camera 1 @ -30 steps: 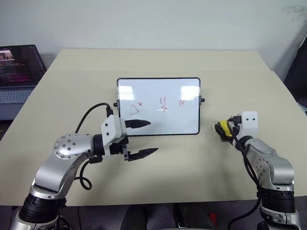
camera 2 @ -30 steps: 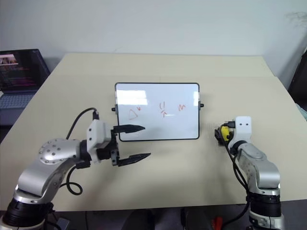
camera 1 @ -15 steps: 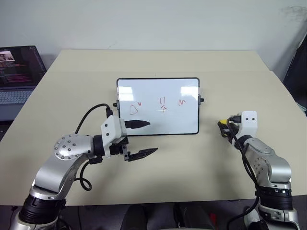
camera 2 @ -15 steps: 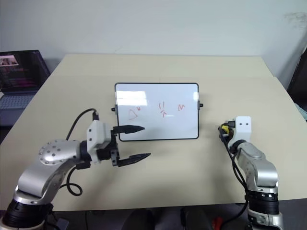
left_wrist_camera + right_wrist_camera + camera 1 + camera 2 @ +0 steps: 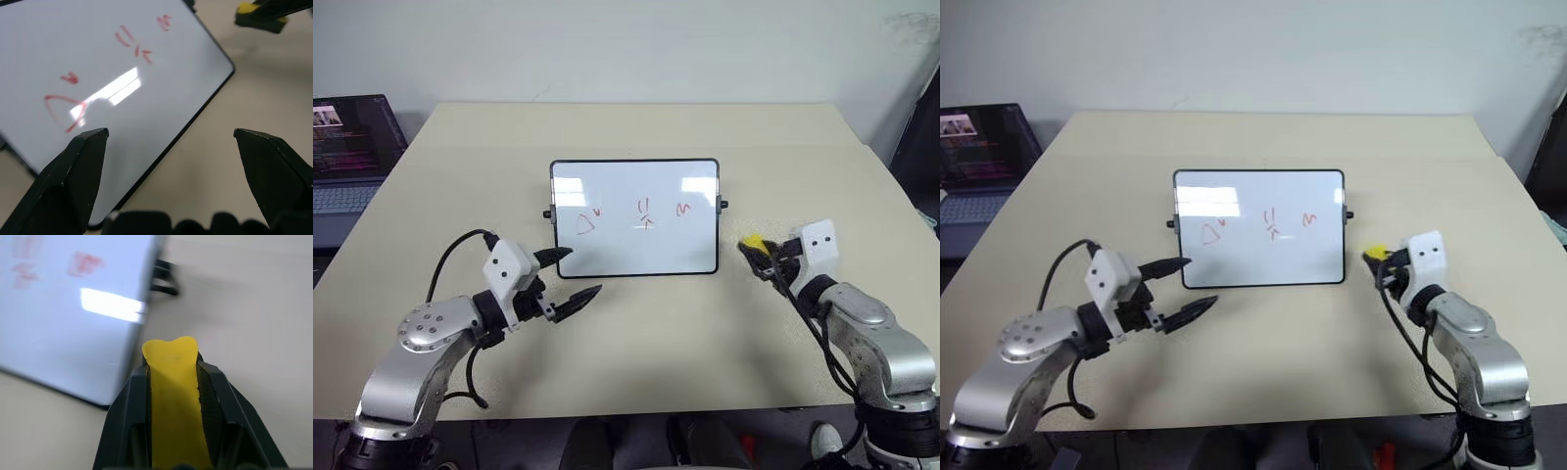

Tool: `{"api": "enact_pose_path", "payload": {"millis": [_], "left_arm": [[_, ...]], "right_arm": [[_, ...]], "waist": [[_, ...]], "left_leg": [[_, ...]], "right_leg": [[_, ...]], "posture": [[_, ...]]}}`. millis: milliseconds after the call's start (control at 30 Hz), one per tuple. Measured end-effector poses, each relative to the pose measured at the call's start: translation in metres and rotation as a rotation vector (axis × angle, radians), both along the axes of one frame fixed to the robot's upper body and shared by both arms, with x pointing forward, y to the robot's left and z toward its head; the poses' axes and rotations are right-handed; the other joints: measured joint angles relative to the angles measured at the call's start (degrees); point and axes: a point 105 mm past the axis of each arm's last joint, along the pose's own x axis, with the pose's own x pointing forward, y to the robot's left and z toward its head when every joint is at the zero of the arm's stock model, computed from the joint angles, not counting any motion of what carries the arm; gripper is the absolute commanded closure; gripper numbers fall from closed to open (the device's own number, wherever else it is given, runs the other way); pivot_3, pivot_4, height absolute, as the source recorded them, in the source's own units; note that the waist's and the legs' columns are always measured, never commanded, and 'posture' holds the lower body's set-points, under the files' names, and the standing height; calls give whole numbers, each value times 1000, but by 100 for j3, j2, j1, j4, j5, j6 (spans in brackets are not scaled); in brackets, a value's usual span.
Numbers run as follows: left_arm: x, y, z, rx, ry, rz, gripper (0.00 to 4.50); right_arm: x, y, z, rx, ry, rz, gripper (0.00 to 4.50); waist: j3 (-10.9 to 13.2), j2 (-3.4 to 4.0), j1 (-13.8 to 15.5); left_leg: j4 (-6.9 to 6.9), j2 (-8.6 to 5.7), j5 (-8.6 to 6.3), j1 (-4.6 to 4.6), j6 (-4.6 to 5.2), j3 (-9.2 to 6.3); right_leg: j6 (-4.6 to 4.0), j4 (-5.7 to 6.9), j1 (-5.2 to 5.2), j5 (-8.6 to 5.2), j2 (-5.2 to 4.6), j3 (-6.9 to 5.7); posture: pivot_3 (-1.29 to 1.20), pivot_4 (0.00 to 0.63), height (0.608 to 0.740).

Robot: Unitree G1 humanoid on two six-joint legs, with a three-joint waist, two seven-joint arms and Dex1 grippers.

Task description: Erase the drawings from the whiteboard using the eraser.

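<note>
The whiteboard (image 5: 634,217) stands in the middle of the table, black-framed. On it is a row of red drawings: a triangle (image 5: 586,224), a scribble (image 5: 644,212) and a squiggle (image 5: 683,209). My right gripper (image 5: 759,255) is shut on the yellow eraser (image 5: 754,241), just off the board's right edge and above the table. In the right wrist view the eraser (image 5: 172,396) is pinched between both fingers, its end pointing toward the clip on the board's right edge. My left gripper (image 5: 581,273) hangs open near the board's lower left corner, nothing between its fingers (image 5: 83,166).
An open laptop (image 5: 347,147) sits off the table's left side. The beige table (image 5: 646,352) has bare surface in front of and behind the board. A dark object (image 5: 922,147) stands past the right edge.
My right gripper has shut on the eraser, lifted it and carried it left toward the board's right edge. My left arm has drawn back leftward off the board, still open.
</note>
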Motion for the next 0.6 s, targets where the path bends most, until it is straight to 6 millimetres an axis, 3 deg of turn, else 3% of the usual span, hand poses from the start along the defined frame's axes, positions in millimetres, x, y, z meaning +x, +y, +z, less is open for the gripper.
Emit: {"api": "enact_pose_path", "payload": {"millis": [100, 200, 333, 500, 600], "left_arm": [[1, 17, 1, 20, 11, 82, 0], [3, 30, 0, 53, 19, 131, 0], [7, 39, 2, 55, 5, 171, 0], [8, 43, 5, 53, -5, 193, 0], [9, 44, 5, 56, -5, 195, 0]], "right_arm": [[-7, 36, 13, -15, -22, 173, 3544], [-1, 71, 30, -46, -89, 295, 3544], [20, 122, 46, -98, -180, 412, 3544], [44, 166, 62, -213, -302, 479, 3544], [56, 187, 62, -300, -367, 500, 3544]], "waist": [[1, -2, -20], [1, -2, -37], [0, -4, -51], [0, -6, -36], [-3, -10, -21]], "left_leg": [[1, -1, 0, 10, 0, 3], [2, -2, 1, 18, 0, 1], [3, 0, 2, 19, 1, -1], [1, 1, 2, 8, 1, 3], [0, 4, 2, 5, 0, 2]], "right_leg": [[17, 15, 0, -10, 1, 3], [17, 24, 1, -10, 1, 1], [3, 26, 1, -2, 3, -3], [-10, 16, -5, 5, -1, -2], [-13, 13, -6, 3, -4, -5]], "posture": [[0, 150, 740], [0, 150, 740], [0, 150, 740], [0, 150, 740], [0, 150, 740]]}}
